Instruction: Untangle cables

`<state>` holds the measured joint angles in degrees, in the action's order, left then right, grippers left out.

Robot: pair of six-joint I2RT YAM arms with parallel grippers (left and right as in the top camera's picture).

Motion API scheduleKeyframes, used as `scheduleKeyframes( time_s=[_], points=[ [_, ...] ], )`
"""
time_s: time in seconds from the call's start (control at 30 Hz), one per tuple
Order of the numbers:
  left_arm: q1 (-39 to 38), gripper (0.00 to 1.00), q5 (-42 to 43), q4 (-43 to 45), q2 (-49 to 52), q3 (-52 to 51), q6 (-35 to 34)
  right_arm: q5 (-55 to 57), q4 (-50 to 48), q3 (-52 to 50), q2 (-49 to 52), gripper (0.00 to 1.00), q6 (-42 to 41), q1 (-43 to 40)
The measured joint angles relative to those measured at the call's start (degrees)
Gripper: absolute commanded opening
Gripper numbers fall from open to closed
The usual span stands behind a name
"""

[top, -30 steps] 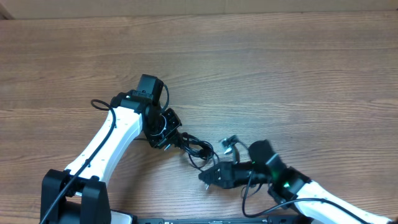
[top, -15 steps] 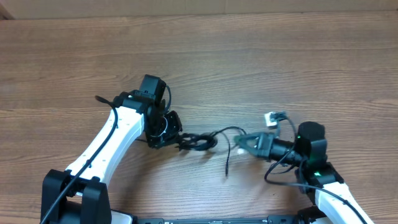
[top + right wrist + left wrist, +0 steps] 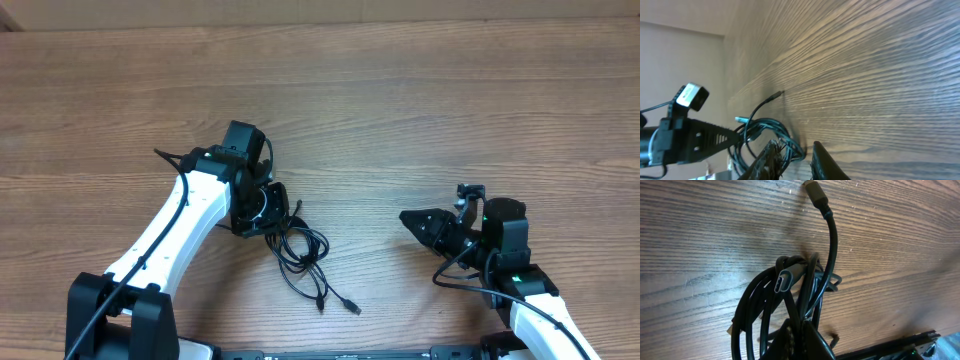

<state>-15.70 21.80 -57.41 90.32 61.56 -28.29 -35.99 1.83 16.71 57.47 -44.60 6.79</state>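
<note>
Both wrist views show left fingers (image 3: 809, 343) pinching the cables (image 3: 830, 240); right fingers (image 3: 828, 163) narrowly apart.

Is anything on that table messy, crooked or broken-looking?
Only the cables: a tangled black clump on the table, pinched by the left claw, with two plug ends straggling out toward the near edge. The right claw sits apart, open and empty. Nothing looks broken.
</note>
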Motion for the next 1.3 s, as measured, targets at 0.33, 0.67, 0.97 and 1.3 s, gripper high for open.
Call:
scheduleKeyframes(
  time_s=[0.33,0.67,0.97,1.3],
  points=[
    [0.0,0.04,2.21,-0.04,0.0,0.0,1.53,14.88,7.67,0.0,-0.09,0.39,-2.99,-5.99],
    [0.0,0.04,2.58,0.2,0.0,0.0,1.53,16.79,6.82,0.0,-0.11,0.76,-5.07,-10.16],
    [0.0,0.04,2.62,0.2,0.0,0.0,1.53,12.46,-1.46,0.0,-0.09,1.0,-4.72,-10.16],
    [0.0,0.04,5.18,0.22,0.0,0.0,1.51,14.16,0.98,0.02,0.94,1.0,-1.18,-10.16]
  ],
)
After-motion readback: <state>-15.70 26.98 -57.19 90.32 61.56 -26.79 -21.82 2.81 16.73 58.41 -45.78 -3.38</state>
